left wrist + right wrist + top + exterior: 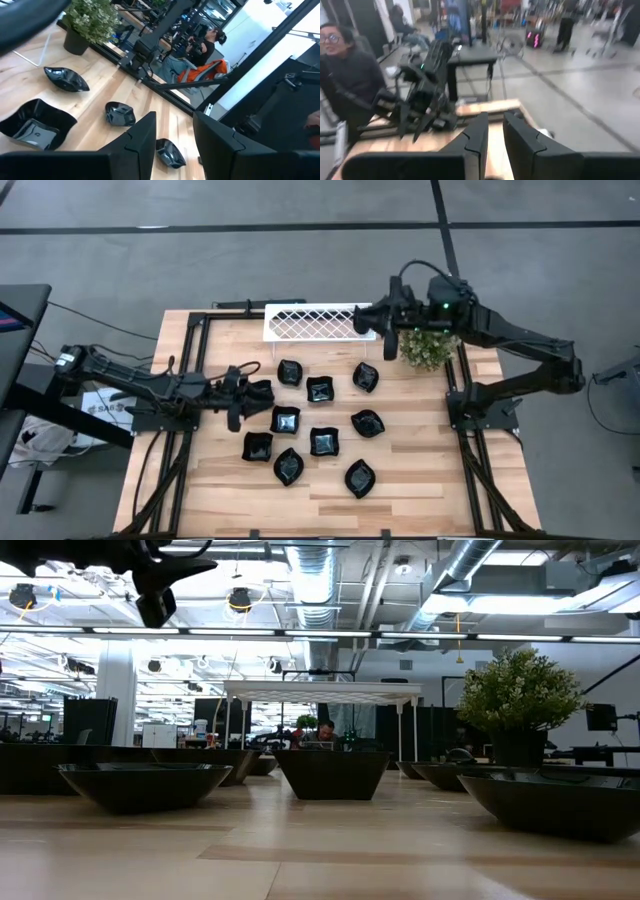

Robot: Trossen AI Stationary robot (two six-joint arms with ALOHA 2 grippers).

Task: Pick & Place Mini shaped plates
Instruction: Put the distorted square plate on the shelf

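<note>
Dishes, ten small glossy black mini shaped plates [322, 425], lie scattered across the middle of the pale wooden worktop [420, 480]. Left pincer [262, 393] hovers at the cluster's nine o'clock edge, fingers spread with nothing between them; the nearest square plate [285, 420] sits just beside it toward four o'clock. Right pincer [364, 320], also spread and empty, hangs at twelve o'clock by the white lattice tray [308, 321], so the left arm looks better placed.
</note>
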